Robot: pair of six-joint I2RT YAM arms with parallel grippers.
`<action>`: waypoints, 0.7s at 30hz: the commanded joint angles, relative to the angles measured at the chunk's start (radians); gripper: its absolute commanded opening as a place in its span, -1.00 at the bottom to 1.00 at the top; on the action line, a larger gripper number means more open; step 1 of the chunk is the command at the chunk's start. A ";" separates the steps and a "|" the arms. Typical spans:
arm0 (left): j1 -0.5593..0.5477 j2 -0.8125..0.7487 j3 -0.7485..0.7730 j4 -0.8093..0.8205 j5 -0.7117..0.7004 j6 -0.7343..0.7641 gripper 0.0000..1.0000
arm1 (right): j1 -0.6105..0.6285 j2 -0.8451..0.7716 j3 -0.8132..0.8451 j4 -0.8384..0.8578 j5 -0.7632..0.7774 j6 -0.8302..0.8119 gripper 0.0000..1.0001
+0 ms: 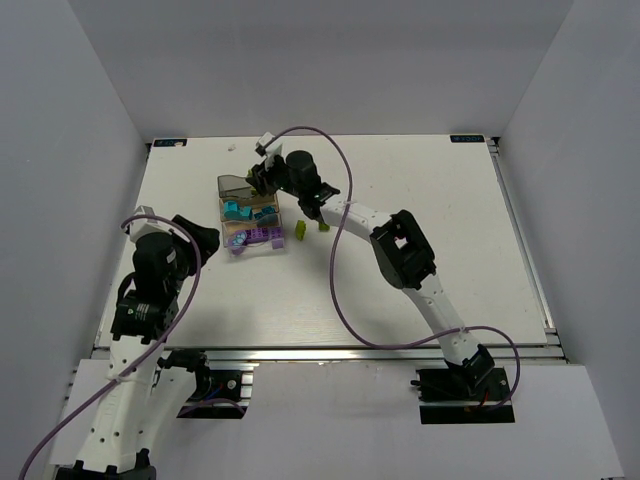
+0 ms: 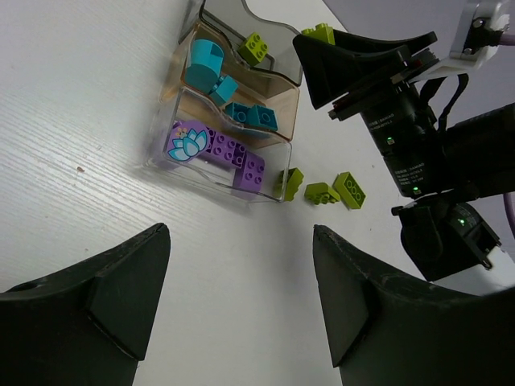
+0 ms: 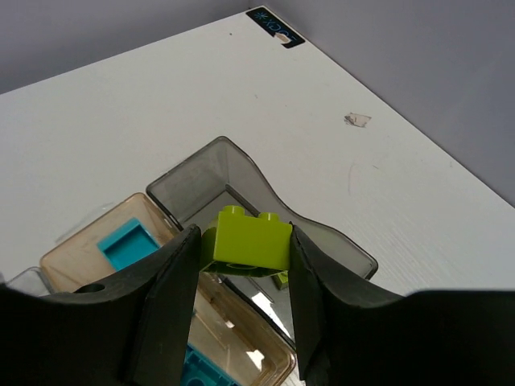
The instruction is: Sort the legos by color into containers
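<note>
My right gripper (image 3: pixel 245 251) is shut on a lime green lego (image 3: pixel 251 239) and holds it just above the smoky grey bin (image 3: pixel 187 183), which has another lime lego (image 2: pixel 257 47) inside. The joined containers (image 1: pixel 248 212) stand left of centre. The tan middle bin (image 2: pixel 283 105) holds cyan legos (image 2: pixel 251 115). The clear near bin (image 2: pixel 163 127) holds purple legos (image 2: pixel 233 153). Three lime legos (image 2: pixel 322 191) lie on the table right of the clear bin. My left gripper (image 2: pixel 241 297) is open and empty, above bare table to the left of the bins.
The right arm (image 1: pixel 400 245) stretches across the table middle to the bins. The white table (image 1: pixel 430 190) is walled at the back and both sides. A small scrap (image 3: pixel 357 120) lies beyond the grey bin.
</note>
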 commanded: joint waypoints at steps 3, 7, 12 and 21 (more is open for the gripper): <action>0.003 0.013 0.002 0.000 0.011 0.014 0.62 | -0.008 0.041 -0.009 0.128 0.046 -0.043 -0.24; 0.003 0.028 0.014 0.000 0.014 0.014 0.62 | -0.008 0.047 -0.021 0.142 0.038 -0.051 0.25; 0.003 0.060 0.018 0.027 0.058 0.011 0.62 | -0.017 0.050 -0.033 0.153 0.011 -0.057 0.56; 0.001 0.197 0.022 0.186 0.246 0.005 0.00 | -0.115 -0.104 -0.021 -0.008 -0.217 -0.009 -0.15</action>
